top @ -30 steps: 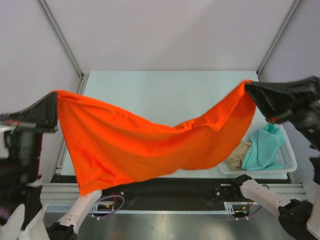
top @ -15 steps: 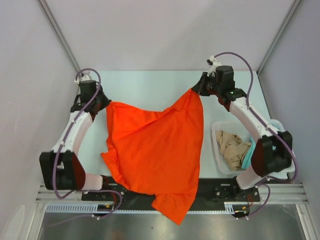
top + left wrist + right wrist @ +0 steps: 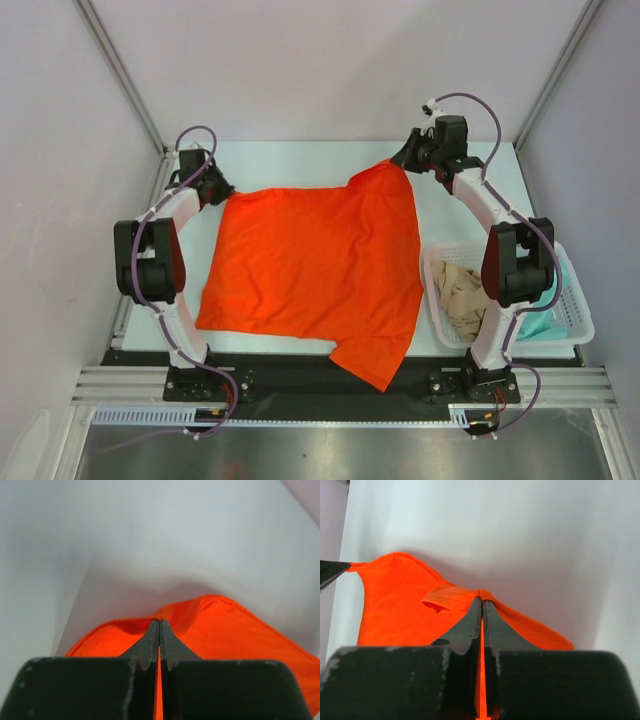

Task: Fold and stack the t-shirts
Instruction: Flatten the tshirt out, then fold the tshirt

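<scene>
Between grey walls [image 3: 330, 60], orange t-shirt [image 3: 310, 260] covers pale table [image 3: 300, 165].

Plain colours throughout: orange-red t-shirt [image 3: 310, 260], beige t-shirt [image 3: 462, 295], teal t-shirt [image 3: 540, 322], white mesh basket [image 3: 520, 343], pale mint table [image 3: 300, 165].

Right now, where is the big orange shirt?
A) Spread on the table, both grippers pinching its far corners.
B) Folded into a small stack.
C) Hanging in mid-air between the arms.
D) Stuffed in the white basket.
A: the orange-red t-shirt lies spread on the table, with the left gripper and the right gripper each shut on a far corner.
</scene>
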{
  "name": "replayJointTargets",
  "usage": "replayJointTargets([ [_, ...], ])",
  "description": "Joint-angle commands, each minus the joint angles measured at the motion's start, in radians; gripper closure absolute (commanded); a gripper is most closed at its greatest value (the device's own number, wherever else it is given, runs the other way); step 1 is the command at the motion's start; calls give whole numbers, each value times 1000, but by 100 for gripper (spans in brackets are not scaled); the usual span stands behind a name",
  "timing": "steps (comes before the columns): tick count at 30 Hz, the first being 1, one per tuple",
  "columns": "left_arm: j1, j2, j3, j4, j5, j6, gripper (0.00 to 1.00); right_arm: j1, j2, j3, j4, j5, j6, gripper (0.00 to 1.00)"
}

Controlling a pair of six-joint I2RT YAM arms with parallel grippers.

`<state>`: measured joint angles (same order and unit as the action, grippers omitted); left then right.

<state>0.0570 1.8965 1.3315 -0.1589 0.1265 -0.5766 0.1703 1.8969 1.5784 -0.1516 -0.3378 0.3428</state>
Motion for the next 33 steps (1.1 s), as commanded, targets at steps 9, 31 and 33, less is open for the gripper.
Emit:
replayJointTargets([
  [9, 33, -16, 118, -97, 61, 86, 100, 14, -25, 69, -190, 20, 74, 100],
  [31, 53, -145, 110, -481, -47, 247, 100, 34, -361, -193, -632, 10, 124, 100],
  [33, 53, -146, 104, -496, -68, 248, 100, 34, -384, -234, -641, 5, 124, 100],
])
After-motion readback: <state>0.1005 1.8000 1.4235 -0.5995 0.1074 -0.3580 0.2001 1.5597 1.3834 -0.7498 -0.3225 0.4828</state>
